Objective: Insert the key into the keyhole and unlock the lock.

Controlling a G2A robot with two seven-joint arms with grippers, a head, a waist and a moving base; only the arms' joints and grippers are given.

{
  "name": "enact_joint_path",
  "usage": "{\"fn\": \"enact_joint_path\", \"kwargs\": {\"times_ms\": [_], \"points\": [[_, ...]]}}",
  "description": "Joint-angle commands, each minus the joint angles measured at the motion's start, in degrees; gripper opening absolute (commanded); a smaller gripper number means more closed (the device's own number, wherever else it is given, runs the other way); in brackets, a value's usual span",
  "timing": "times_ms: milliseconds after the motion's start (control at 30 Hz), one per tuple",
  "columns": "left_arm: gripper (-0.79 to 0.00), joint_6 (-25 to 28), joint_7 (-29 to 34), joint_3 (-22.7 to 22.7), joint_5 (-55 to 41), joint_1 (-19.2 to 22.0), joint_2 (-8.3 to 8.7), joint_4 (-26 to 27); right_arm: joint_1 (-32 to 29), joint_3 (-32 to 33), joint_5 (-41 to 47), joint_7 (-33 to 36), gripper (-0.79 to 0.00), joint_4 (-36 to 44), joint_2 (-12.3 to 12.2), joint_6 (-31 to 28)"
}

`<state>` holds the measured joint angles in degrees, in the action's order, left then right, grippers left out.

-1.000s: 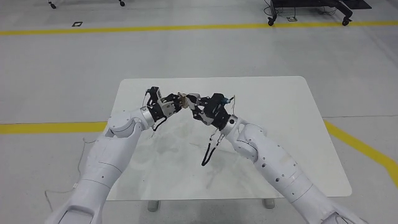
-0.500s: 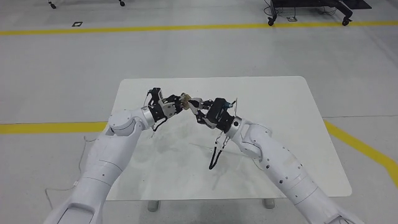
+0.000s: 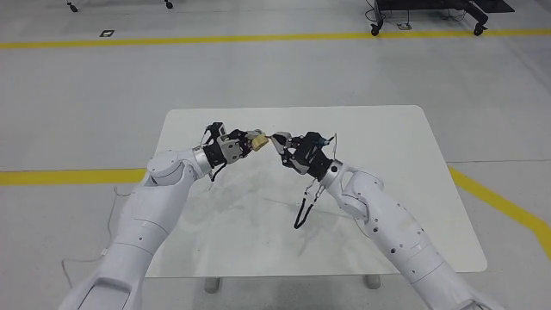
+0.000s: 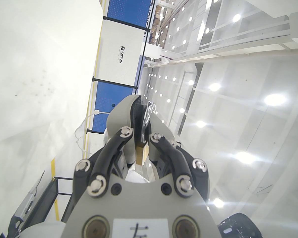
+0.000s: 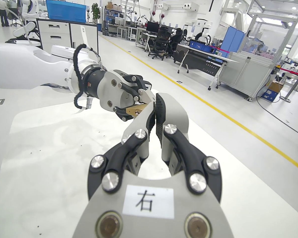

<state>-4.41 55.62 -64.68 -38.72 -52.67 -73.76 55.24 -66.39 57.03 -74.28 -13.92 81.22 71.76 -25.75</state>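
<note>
While both grippers hang tip to tip above the table [image 3: 405,138] | left gripper [image 4: 145,115] clamped on the brass lock [image 5: 134,110], lock shackle between its pads | right gripper [image 5: 155,107] pressed nearly closed, tips just short of the lock's end, likely pinching the key, which is hidden between them.

Glossy white shell left arm [image 3: 159,198] and right arm [image 3: 387,224], both with black wrist sections. Black braided cable [image 5: 75,75] loops at the left wrist, and a black cable loop [image 3: 301,207] hangs under the right forearm. Left gripper [image 4: 145,111] and right gripper [image 5: 155,107] share one build: light grey palm plate [image 5: 149,224], black linkage bars [image 5: 114,153], round silver screws [image 5: 98,161], grey fingers with black ribbed pads [image 5: 161,110]. Each palm has a white label with one black character [image 5: 148,201] above two brass-coloured round inserts [image 5: 108,224].
</note>
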Motion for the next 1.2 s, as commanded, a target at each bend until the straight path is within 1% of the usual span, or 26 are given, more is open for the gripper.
{"fn": "enact_joint_path", "kwargs": {"times_ms": [0, 233, 467, 633, 700, 733, 767, 833, 933, 1000, 1100, 1167], "points": [[-0.785, 0.1, 0.0, 0.0, 0.0, 0.1, -0.02, -0.1, -0.1, 0.0, 0.2, 0.1, -0.785, 0.1, 0.0, -0.5], [-0.785, 0.9, -1.1, 0.0, 0.3, 0.0, -0.07, -0.1, -0.5, -0.8, -0.2, 0.8, -0.785, 0.3, 0.3, -0.7], [-0.785, 1.9, -2.2, -0.6, -0.3, -0.2, -0.08, 0.0, -0.6, -1.4, -2.5, 2.7, -0.785, -0.4, 0.5, 2.4], [-0.785, 4.1, -3.7, -0.9, 0.7, -0.7, -0.02, 0.8, -1.1, -1.4, -2.3, 3.6, -0.785, -0.7, 0.6, 2.8], [-0.785, 6.3, -4.8, -1.2, 1.9, -0.9, 0.06, 1.5, -1.7, -0.8, 3.6, 3.0, -0.785, -1.0, 0.8, 0.3], [-0.785, 7.8, -5.5, -1.4, 2.4, -1.2, 0.09, 2.0, -1.9, -0.1, 8.9, 3.1, -0.785, -1.5, 0.9, -2.4], [-0.785, 9.3, -6.2, -1.6, 3.0, -1.5, 0.14, 2.6, -2.1, 0.4, 15.1, 4.1, -0.785, -2.3, 0.9, -5.5], [-0.785, 12.2, -8.0, -1.9, 4.9, -2.3, 0.27, 3.7, -1.7, 1.3, 27.3, 9.0, -0.785, -4.3, 1.1, -10.5], [-0.785, 14.8, -10.5, -2.4, 6.4, -3.4, 0.37, 5.4, -0.4, 1.3, 41.7, 18.9, -0.785, -6.6, 1.4, -11.6], [-0.785, 16.0, -11.8, -2.6, 6.8, -4.2, 0.38, 6.4, 0.5, 0.8, 48.1, 24.3, -0.785, -7.6, 1.5, -11.4], [-0.785, 16.9, -13.2, -2.6, 8.2, -5.0, 0.42, 7.6, 1.3, 0.0, 53.5, 28.3, -0.785, -8.4, 1.8, -11.0], [-0.785, 17.3, -14.1, -2.5, 9.5, -5.4, 0.46, 8.3, 1.8, -0.4, 55.8, 29.8, -0.785, -8.8, 2.0, -10.9]]}}
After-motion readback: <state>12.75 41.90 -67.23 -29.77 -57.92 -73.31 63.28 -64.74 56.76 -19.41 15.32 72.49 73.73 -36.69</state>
